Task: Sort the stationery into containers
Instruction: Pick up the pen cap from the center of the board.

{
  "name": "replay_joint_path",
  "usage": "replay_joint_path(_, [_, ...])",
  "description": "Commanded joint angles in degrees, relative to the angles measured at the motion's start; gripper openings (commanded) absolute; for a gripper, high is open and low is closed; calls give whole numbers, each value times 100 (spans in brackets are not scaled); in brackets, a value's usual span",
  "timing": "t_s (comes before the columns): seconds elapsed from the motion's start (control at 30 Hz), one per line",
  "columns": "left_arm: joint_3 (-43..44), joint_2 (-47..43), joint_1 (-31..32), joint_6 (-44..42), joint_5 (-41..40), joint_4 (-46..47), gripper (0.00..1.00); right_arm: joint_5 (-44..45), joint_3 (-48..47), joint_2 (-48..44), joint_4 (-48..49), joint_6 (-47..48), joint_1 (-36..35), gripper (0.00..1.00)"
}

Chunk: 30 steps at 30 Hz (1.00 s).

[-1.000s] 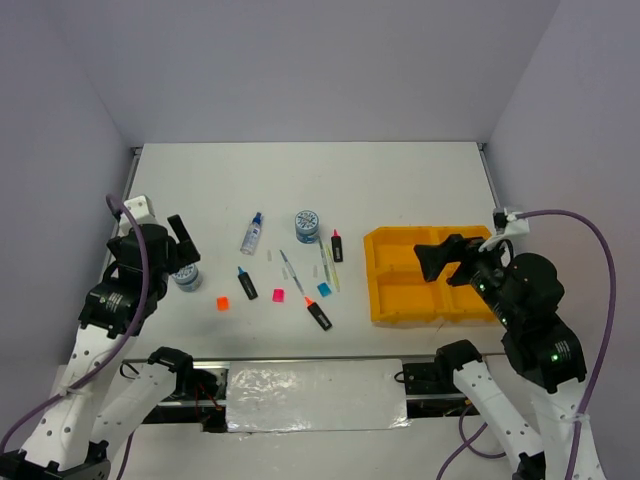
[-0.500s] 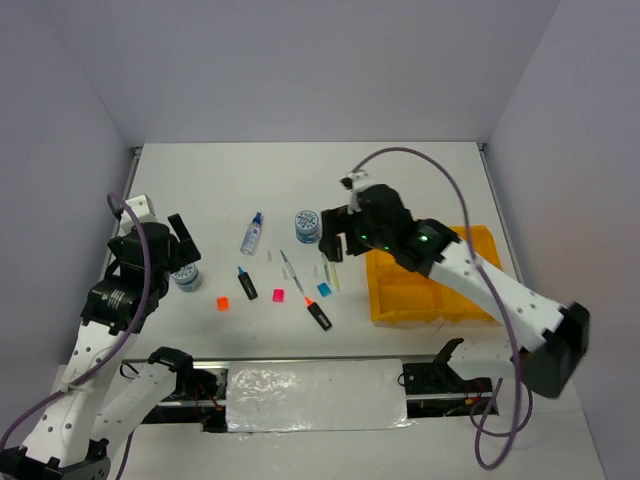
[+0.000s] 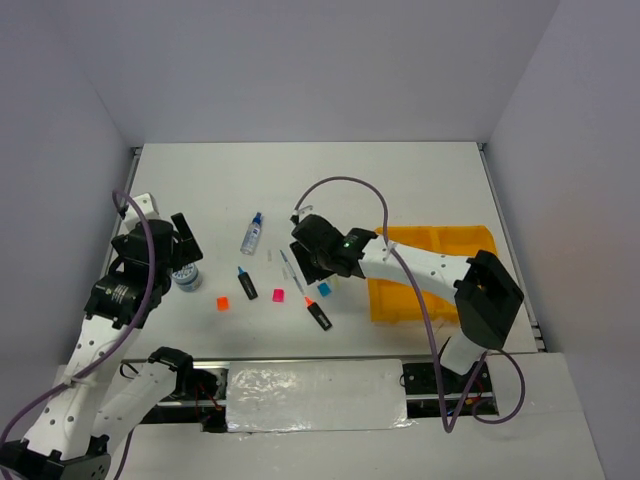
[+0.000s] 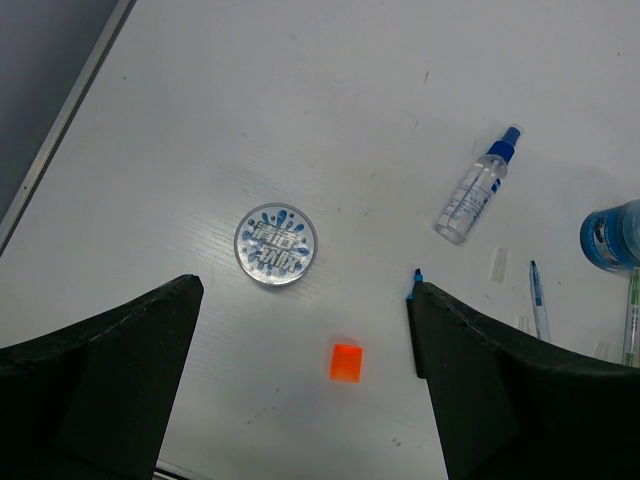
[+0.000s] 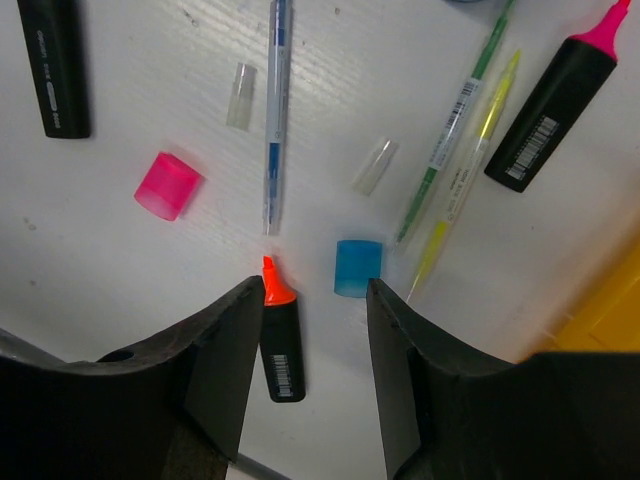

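Observation:
In the top view my right gripper [image 3: 318, 270] hangs over the scattered stationery, left of the orange-yellow tray [image 3: 410, 302]. Its wrist view shows the right gripper [image 5: 315, 300] open, jaws partly narrowed. The orange-capped highlighter [image 5: 280, 340] lies on the table below them. A blue cube [image 5: 358, 268] sits just ahead of the right finger. My left gripper [image 4: 305, 290] is open above an orange cube [image 4: 345, 362], with a round blue-white pot [image 4: 276, 244] beyond it. A blue-capped bottle [image 4: 475, 190] lies farther right.
Near the right gripper lie a pink cube [image 5: 167, 185], a blue pen [image 5: 274, 110], green and yellow pens [image 5: 450, 150], a pink-capped highlighter [image 5: 555, 105] and a black highlighter [image 5: 55, 65]. A second pot [image 4: 612, 235] lies right of the bottle. The right arm crosses the tray.
The right arm has swung left from above the tray to over the stationery, and its jaws have partly narrowed above the table. The left arm has stayed put.

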<state>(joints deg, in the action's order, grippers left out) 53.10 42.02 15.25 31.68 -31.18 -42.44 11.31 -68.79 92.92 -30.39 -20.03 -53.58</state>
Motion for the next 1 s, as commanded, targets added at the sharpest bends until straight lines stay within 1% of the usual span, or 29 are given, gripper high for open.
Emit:
replay_joint_path(0.0, [16,17,5,-57,33,121,99,161,208,155,323,-176,-47,53])
replay_joint_path(0.13, [-1,-1,5,-74,68,148,99,205,367,322,446,-229,-65,51])
replay_joint_path(0.6, [-19,-1,5,-188,270,227,99,73,551,858,640,-229,-56,50])
replay_joint_path(0.87, [-37,-45,5,-321,525,350,99,196,525,947,622,-247,-65,49])
replay_joint_path(0.97, [-45,-54,5,-338,543,359,99,187,525,964,622,-220,-65,47])
